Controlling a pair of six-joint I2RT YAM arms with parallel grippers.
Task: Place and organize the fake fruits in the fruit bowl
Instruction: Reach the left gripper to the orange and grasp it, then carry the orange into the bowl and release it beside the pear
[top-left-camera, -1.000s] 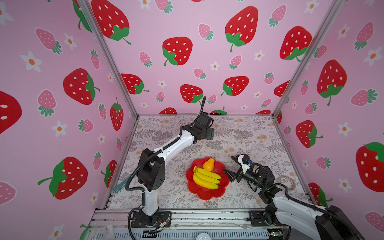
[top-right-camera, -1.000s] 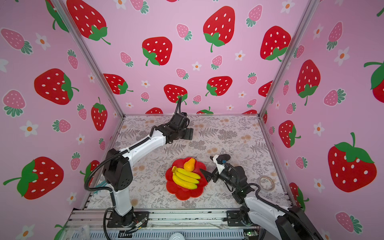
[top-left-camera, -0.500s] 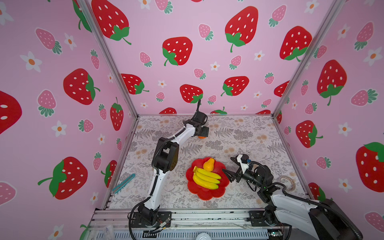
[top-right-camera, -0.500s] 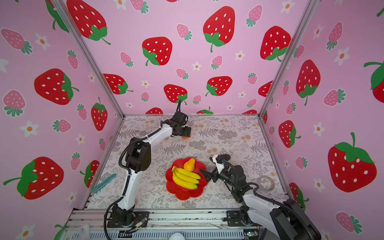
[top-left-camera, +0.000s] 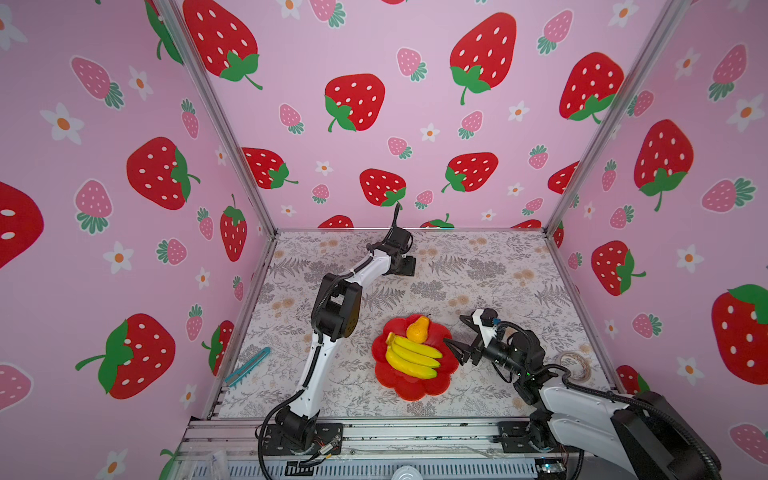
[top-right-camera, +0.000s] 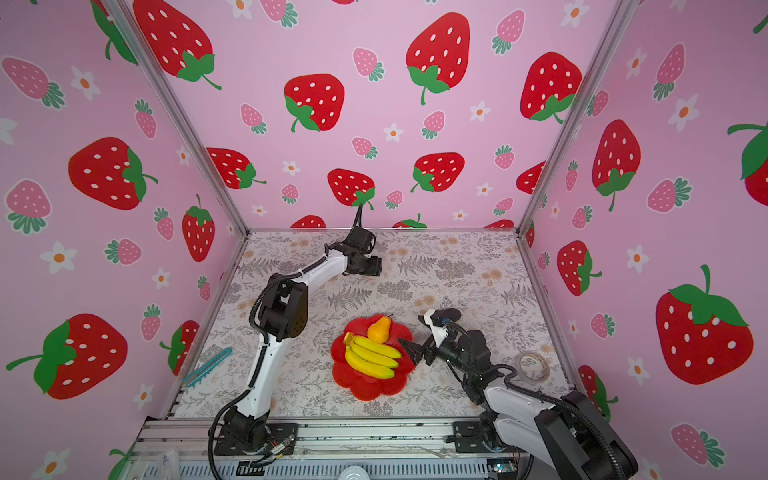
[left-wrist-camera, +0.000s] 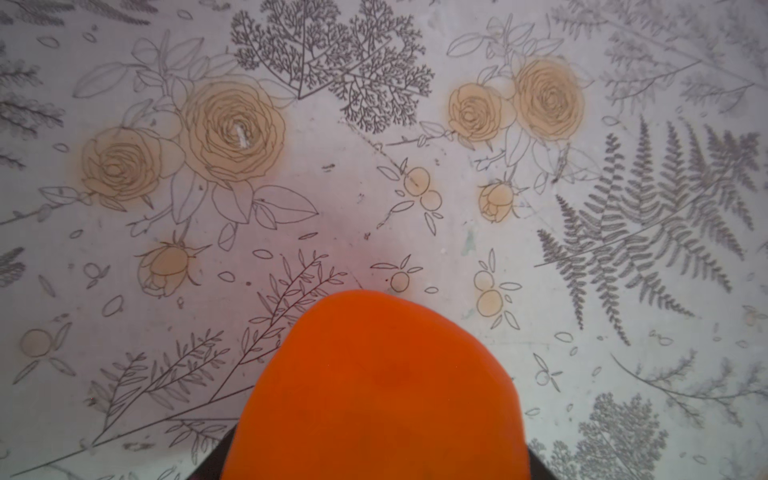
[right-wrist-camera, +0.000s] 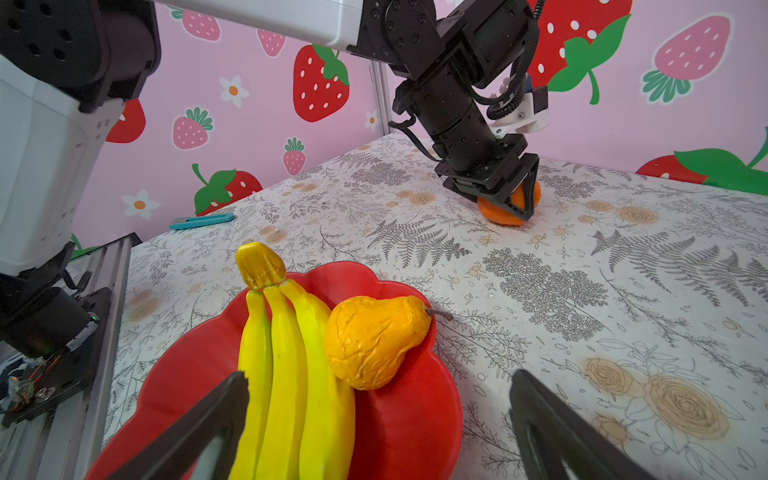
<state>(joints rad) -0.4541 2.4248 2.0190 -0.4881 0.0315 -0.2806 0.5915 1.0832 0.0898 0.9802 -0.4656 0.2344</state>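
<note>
A round orange (left-wrist-camera: 374, 395) rests on the floral table at the far middle. My left gripper (right-wrist-camera: 505, 205) stands over it, shut on the orange (right-wrist-camera: 498, 214), a finger on either side. In both top views the left gripper (top-left-camera: 406, 266) (top-right-camera: 372, 266) hides the orange. The red flower-shaped fruit bowl (top-left-camera: 415, 392) (top-right-camera: 374, 392) (right-wrist-camera: 415, 415) holds the yellow banana bunch (top-left-camera: 411, 353) (top-right-camera: 370, 355) (right-wrist-camera: 286, 353) and the pear (top-left-camera: 417, 330) (top-right-camera: 378, 330) (right-wrist-camera: 374, 340). My right gripper (top-left-camera: 453, 330) (top-right-camera: 409, 330) (right-wrist-camera: 380, 376) hangs open and holds nothing, at the bowl's right rim, facing the pear.
A teal comb-like tool (top-left-camera: 248, 368) (top-right-camera: 208, 365) (right-wrist-camera: 202, 220) lies by the left wall. A clear tape roll (top-left-camera: 575, 365) (top-right-camera: 534, 365) sits near the right wall. Pink strawberry walls enclose three sides, and a metal rail (top-left-camera: 415, 432) runs along the front.
The left gripper came down over the orange, which showed beside it half a second ago, and its jaws narrowed onto it. The left elbow swung right. The right arm stayed put.
</note>
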